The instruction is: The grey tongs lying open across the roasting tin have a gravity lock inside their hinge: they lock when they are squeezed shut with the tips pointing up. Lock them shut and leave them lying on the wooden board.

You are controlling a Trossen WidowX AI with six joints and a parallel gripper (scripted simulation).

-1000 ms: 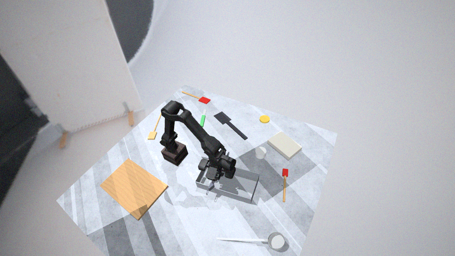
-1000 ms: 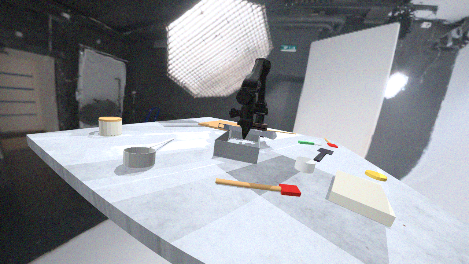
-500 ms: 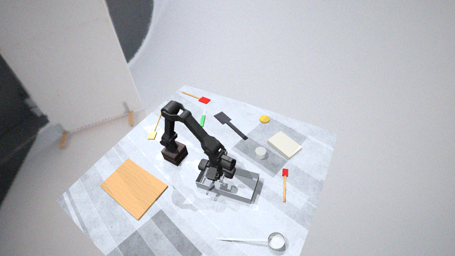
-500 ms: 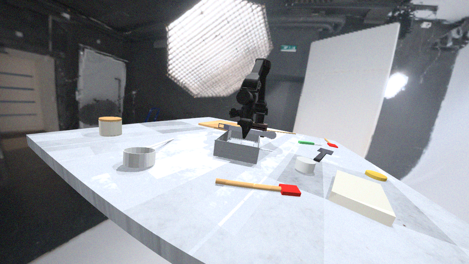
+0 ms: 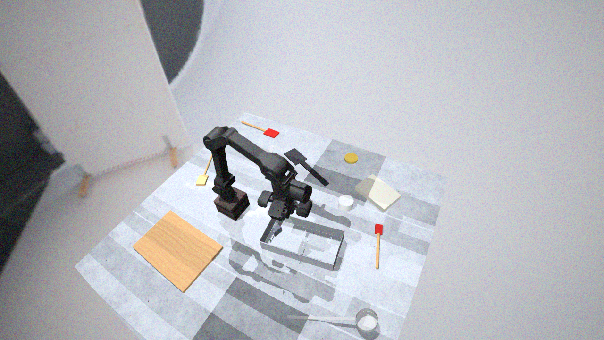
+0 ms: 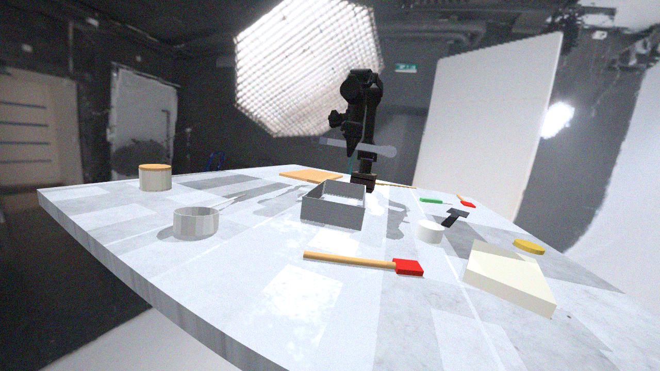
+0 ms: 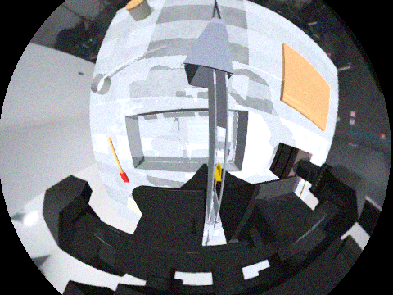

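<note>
My gripper (image 6: 350,154) (image 7: 208,166) is shut on the grey tongs (image 5: 277,230) (image 6: 378,149) (image 7: 210,45) around the middle of their arms. The arms are squeezed close together. The tongs hang nearly level, tips slightly lower than the hinge in the exterior view, with the hinge end pointing away from my gripper in the wrist view. The tips are hidden behind my fingers there. The roasting tin (image 5: 316,261) (image 6: 332,214) (image 7: 243,135) stands below, and the tongs are clear above its rim. The wooden board (image 5: 177,249) (image 6: 309,174) (image 7: 304,86) lies flat, bearing nothing. Whether the lock has caught is not visible.
A round pan with a long handle (image 5: 366,319) (image 6: 196,222) (image 7: 100,83), a lidded jar (image 6: 154,180) (image 7: 139,10), a red spatula (image 5: 378,229) (image 6: 407,266) (image 7: 124,177), a white cup (image 5: 346,202) (image 6: 430,232), a cream block (image 5: 378,192) (image 6: 507,276) and a black turner (image 5: 314,173) (image 6: 454,216) stand or lie around.
</note>
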